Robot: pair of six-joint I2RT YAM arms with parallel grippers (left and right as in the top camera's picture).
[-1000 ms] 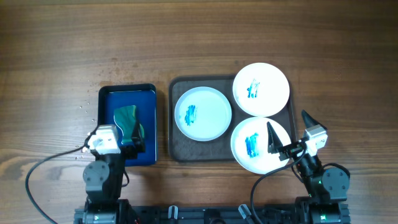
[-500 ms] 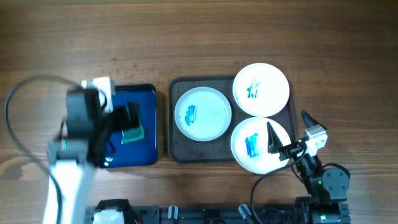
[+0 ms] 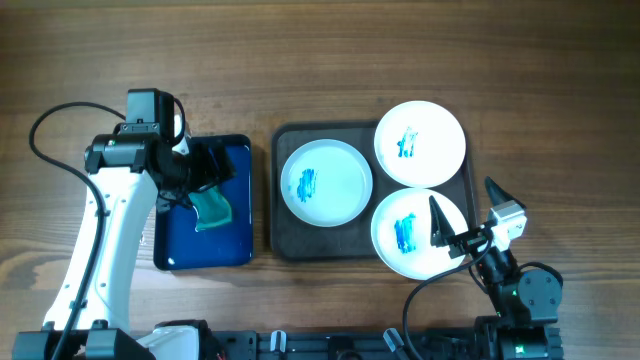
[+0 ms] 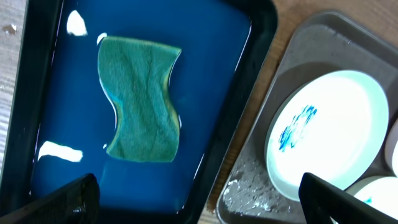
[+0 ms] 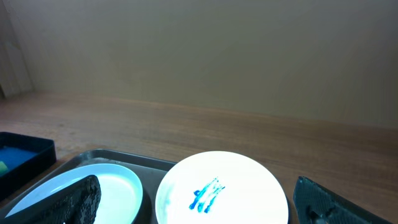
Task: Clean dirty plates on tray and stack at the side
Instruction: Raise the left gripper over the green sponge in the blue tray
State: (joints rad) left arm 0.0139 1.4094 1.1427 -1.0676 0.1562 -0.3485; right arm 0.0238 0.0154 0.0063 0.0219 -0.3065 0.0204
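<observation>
**End effector, left**: jaws were spread wide, gripping and touching nothing. It was poised above the small blue tray.
- Green sponge: lay flat in the blue tray, below the jaws and between the lines of the two fingers.
- Dark tray: sat just to the right of this end effector, beside the blue tray.

**End effector, right**: jaws were spread wide and empty. One finger overhung the rim of the nearest plate; it did not touch the plate.
- Second plate: lay beyond the nearest one, and the two touched.
- Third plate: lay to the left.
- All three plates bore blue smears and sat on the dark tray.
- Counter: wood grain, carrying both trays.
</observation>
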